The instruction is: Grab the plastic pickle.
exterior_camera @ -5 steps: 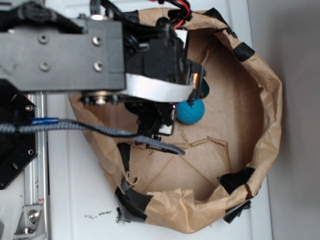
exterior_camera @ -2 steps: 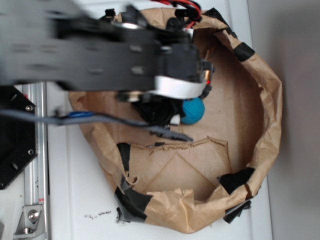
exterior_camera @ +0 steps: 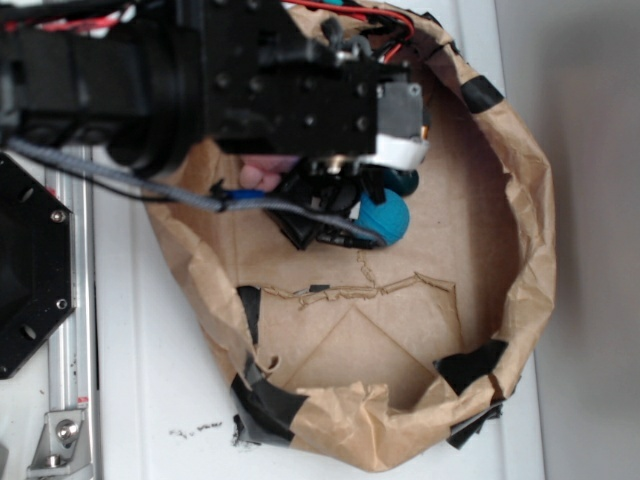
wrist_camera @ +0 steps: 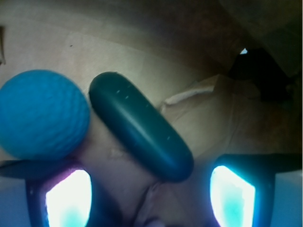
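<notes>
Closest to your wrist camera, the two fingers [wrist_camera: 232, 196] sit at the bottom corners of the frame, glowing pale and spread wide, so the gripper [wrist_camera: 149, 198] is well open and has hold of nothing. Between them and just beyond lies the pickle [wrist_camera: 139, 132], slanting from upper left down toward the lower right, its near end closer to the right finger but touching neither. You can see it resting on the brown paper floor. Just to its left sits the blue ball [wrist_camera: 41, 113], right beside the pickle's far end; whether the two touch you cannot tell. The ball overlaps the left finger's top edge in this view.

From the exterior camera, your arm [exterior_camera: 200, 80] covers the upper left and hides most of the gripper [exterior_camera: 340, 215]. The ball [exterior_camera: 384, 218] shows just below the wrist's white band, and only a small dark teal end of the pickle [exterior_camera: 405, 181] peeks out above it. Both lie inside the paper bag [exterior_camera: 525, 260], whose crumpled, tape-patched rim rings them. Beyond the bag is the white table [exterior_camera: 150, 400].
</notes>
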You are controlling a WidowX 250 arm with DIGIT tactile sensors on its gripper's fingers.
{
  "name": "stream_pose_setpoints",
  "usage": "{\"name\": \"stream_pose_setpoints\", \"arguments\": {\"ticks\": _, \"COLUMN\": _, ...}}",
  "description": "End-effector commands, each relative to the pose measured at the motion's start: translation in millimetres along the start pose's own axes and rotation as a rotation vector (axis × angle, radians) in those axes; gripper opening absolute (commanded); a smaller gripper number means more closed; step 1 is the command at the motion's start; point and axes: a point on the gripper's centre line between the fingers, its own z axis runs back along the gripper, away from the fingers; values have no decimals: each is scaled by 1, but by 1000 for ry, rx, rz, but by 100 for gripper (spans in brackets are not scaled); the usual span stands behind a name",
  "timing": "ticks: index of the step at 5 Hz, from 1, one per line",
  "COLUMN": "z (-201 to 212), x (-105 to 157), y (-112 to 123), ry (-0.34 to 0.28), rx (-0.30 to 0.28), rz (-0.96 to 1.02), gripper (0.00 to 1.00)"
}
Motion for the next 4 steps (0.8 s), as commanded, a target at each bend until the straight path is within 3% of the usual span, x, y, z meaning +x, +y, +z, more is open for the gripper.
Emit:
{"name": "stream_pose_setpoints", "arguments": {"ticks": 1, "z": -10, "x": 13, "y": 11, "ry": -51, "rx": -37, "rz": -28, "gripper": 100}}
{"name": "stream_pose_setpoints", "arguments": {"ticks": 2, "z": -28, "x": 20, "y": -8, "ry": -57, "rx": -108, "rz": -134, "gripper": 100}}
{"name": "stream_pose_setpoints", "arguments": {"ticks": 3, "z": -43, "x": 22, "y": -17, "ry": -25, "rx": -156, "rz": -194, "gripper": 100}}
{"name": "stream_pose_setpoints", "arguments": {"ticks": 4, "z": -43, "x": 21, "y": -21, "ry": -1, "rx": -174, "rz": -191, "gripper": 19}}
